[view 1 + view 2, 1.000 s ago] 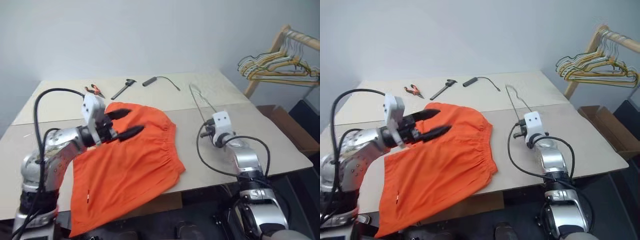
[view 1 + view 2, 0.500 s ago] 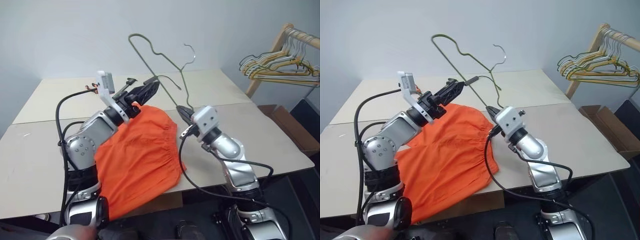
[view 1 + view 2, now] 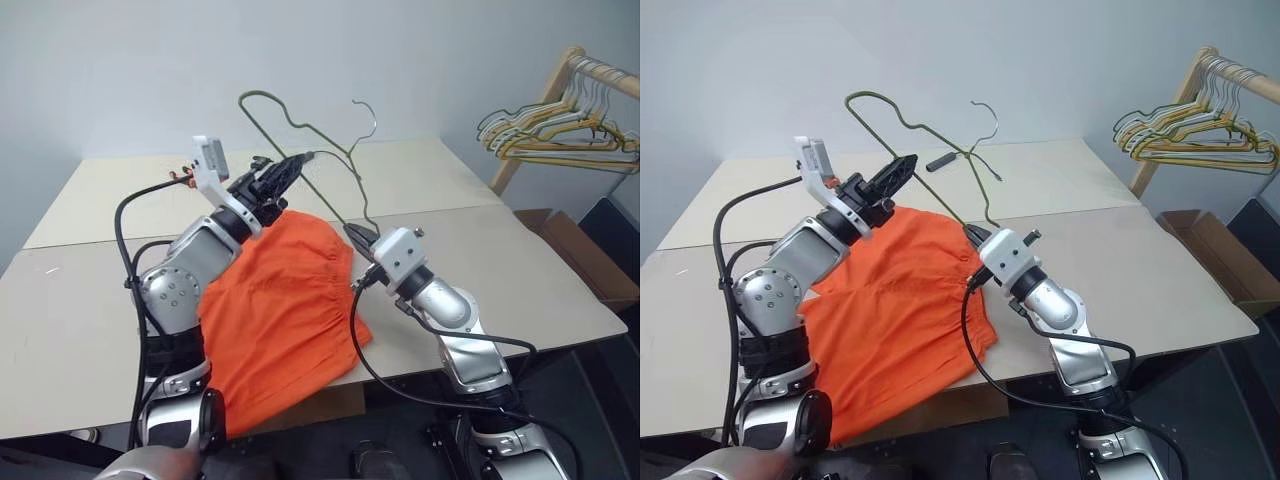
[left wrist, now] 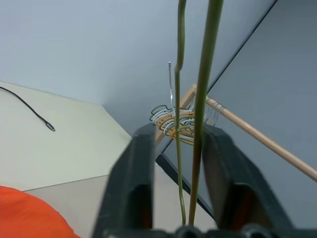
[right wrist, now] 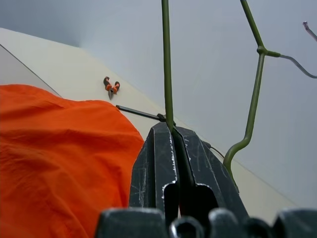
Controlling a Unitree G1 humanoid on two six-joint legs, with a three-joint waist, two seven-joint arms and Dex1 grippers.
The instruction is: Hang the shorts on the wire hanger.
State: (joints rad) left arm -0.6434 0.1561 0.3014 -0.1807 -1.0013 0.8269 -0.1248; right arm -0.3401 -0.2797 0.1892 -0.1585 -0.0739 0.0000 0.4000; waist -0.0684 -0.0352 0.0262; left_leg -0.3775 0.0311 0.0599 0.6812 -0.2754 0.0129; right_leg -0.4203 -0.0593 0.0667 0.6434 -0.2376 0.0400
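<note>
The bright orange shorts lie spread on the table, with one leg drooping over its front edge. The wire hanger stands upright in the air above them, hook at the top right. My right gripper is shut on the hanger's lower corner, just past the waistband; the right wrist view shows its fingers clamped on the wire. My left gripper is raised at the hanger's left side. In the left wrist view two wires run between its fingers, which stand apart.
Orange-handled pliers and a black cylinder with a thin cable lie at the table's back. A wooden rack with a bunch of hangers stands at the right, with a cardboard box below it.
My right gripper has lifted the wire hanger off the table and stood it upright. My left arm has risen from the shorts to the hanger, and its fingers have narrowed around the wire.
</note>
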